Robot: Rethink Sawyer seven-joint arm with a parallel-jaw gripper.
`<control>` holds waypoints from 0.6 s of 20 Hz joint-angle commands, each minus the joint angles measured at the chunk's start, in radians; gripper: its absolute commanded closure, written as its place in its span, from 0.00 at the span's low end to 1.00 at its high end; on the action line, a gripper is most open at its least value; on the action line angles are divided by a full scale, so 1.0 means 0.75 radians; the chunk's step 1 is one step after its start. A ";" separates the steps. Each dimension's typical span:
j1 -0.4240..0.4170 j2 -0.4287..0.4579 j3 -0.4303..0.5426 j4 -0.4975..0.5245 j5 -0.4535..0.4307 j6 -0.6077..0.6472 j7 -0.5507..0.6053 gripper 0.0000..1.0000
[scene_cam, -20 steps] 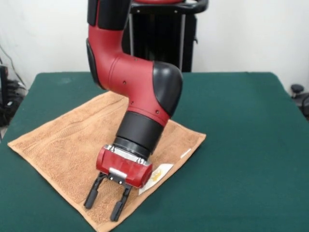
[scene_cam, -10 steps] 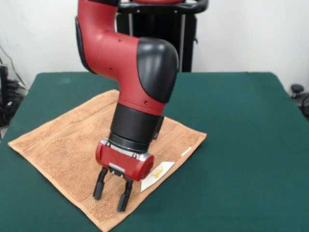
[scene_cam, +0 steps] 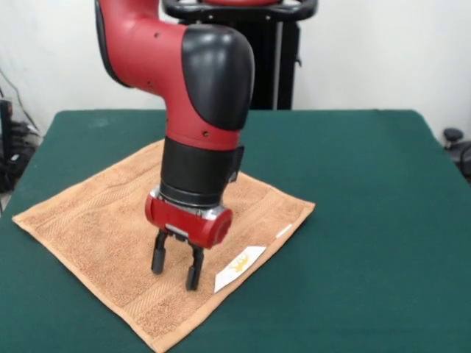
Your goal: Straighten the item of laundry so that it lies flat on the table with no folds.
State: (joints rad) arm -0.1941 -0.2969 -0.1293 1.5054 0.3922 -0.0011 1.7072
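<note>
The orange-tan towel (scene_cam: pixel 96 228) lies spread on the dark green table (scene_cam: pixel 353 191), turned like a diamond, with one corner at the left and one at the near edge. Its white care tag (scene_cam: pixel 238 268) sticks out at the near right edge. No folds show on the visible part; the arm hides the towel's middle. My gripper (scene_cam: pixel 176 269) hangs above the towel's near part, just left of the tag. It is open and empty, pointing down at a slight tilt.
The robot's black pedestal (scene_cam: pixel 261 66) stands at the table's far side. Dark objects (scene_cam: pixel 11 147) sit off the table's left edge and another (scene_cam: pixel 456 147) off its right edge.
The arm has swung upright and the gripper has lifted and shifted slightly right and away from the near corner. Its fingers stand as far apart as before. The towel has not moved.
</note>
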 commanded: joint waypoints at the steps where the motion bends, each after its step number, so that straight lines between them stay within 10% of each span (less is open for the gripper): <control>1: -0.003 -0.083 0.168 0.249 -0.066 0.169 0.210 0.00; 12: -0.048 -0.418 0.200 0.571 -0.174 0.204 0.173 0.00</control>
State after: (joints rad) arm -0.2229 -0.5034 -0.1170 1.7308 0.3136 0.0039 1.7072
